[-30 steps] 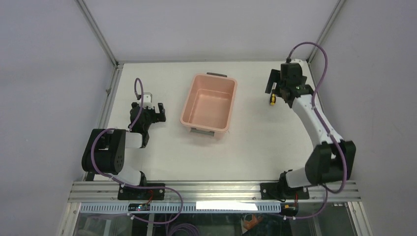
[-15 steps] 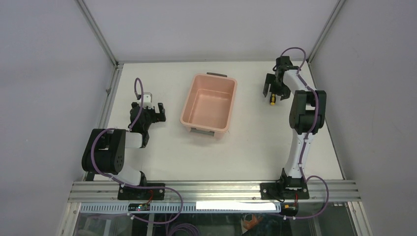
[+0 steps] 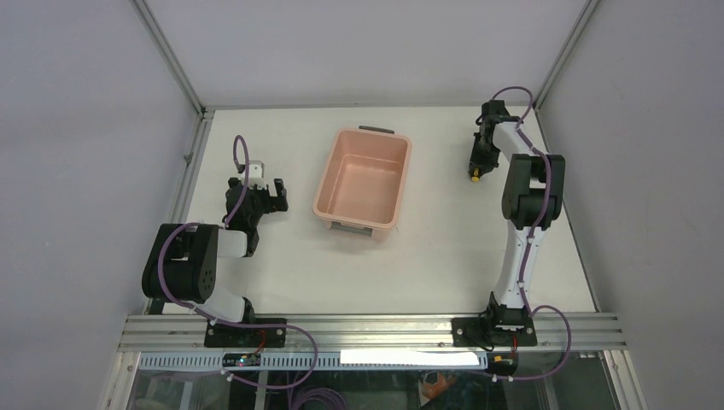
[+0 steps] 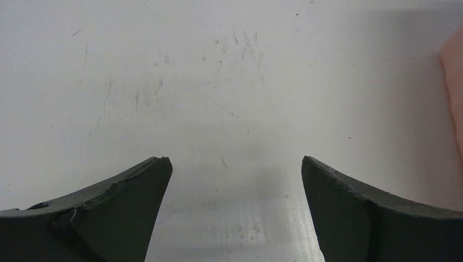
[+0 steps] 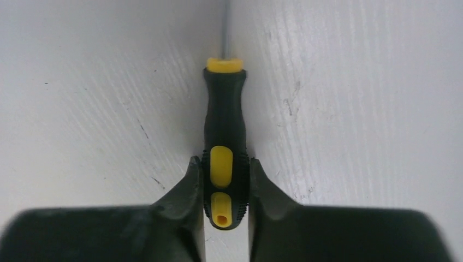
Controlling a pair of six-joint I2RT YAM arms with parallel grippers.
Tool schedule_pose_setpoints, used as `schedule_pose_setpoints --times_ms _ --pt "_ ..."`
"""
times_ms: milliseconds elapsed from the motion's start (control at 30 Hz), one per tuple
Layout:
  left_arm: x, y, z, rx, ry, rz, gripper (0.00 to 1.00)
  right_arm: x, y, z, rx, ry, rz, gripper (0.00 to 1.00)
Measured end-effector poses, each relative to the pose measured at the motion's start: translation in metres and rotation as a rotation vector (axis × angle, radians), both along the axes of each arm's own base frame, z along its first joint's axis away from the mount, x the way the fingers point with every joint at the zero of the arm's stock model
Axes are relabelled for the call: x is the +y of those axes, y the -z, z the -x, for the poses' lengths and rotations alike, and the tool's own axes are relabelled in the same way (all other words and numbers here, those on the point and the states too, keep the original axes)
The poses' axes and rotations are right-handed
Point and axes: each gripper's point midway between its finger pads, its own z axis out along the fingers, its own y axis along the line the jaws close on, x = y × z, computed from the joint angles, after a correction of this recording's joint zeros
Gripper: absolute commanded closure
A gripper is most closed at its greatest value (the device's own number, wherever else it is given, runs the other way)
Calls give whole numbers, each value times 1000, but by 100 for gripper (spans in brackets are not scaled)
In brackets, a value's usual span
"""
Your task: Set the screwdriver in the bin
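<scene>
The screwdriver (image 5: 224, 125) has a black-and-yellow handle and lies on the white table at the far right. My right gripper (image 5: 223, 169) is shut on the butt end of that handle, one finger pressed against each side. Its thin shaft runs away toward the top of the right wrist view. From above, only the yellow end of the screwdriver (image 3: 474, 178) shows below the right gripper (image 3: 476, 164). The salmon-pink bin (image 3: 324, 201) stands empty at the table's middle, well left of the screwdriver. My left gripper (image 3: 265, 192) rests open on the table left of the bin, nothing between its fingers (image 4: 125, 202).
A pink edge of the bin (image 4: 454, 82) shows at the right border of the left wrist view. The enclosure's metal posts (image 3: 171, 60) rise at the back corners, and the right arm (image 3: 529, 196) stands folded upright near the right wall.
The right gripper has closed from wide open onto the screwdriver's handle. Over the past second the right arm folded upright above the tool. The left arm has not moved.
</scene>
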Motion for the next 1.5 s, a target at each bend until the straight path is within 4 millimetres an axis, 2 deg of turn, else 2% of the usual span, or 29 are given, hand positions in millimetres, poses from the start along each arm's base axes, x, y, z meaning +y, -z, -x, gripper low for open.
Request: schedule_pose_setpoints --times_ms 167,267,367,533,600,667,767,867,900,967,1033,1133,1233,1300,1367,1500 --pt "0 0 0 0 0 0 1 -3 -5 3 5 -8 7 100" --pt "0 0 0 0 0 0 1 -4 -24 12 10 -6 13 100" --pt "0 0 0 0 0 0 1 -5 -64 17 -29 5 19 100" --pt "0 0 0 0 0 0 1 0 -152 29 -198 23 33 100" --pt "0 0 0 0 0 0 1 9 -183 36 -257 18 33 100" --pt "0 0 0 0 0 0 1 25 -205 40 -302 -10 31 100" --pt "0 0 0 0 0 0 1 69 -231 45 -353 -105 26 100" --pt "0 0 0 0 0 0 1 132 -246 54 -391 -241 -5 100" --pt "0 0 0 0 0 0 1 157 -251 60 -404 -300 -18 100" --pt "0 0 0 0 0 0 1 196 -256 72 -426 -383 -46 100" --pt "0 0 0 0 0 0 1 234 -260 85 -446 -464 -78 100" --pt "0 0 0 0 0 0 1 277 -260 98 -471 -532 -121 100" --pt "0 0 0 0 0 0 1 299 -245 101 -483 -552 -142 100" --pt "0 0 0 0 0 0 1 312 -219 106 -462 -563 -140 100" --pt "0 0 0 0 0 0 1 321 -180 118 -403 -570 -126 100" --pt "0 0 0 0 0 0 1 329 -119 139 -300 -577 -102 100"
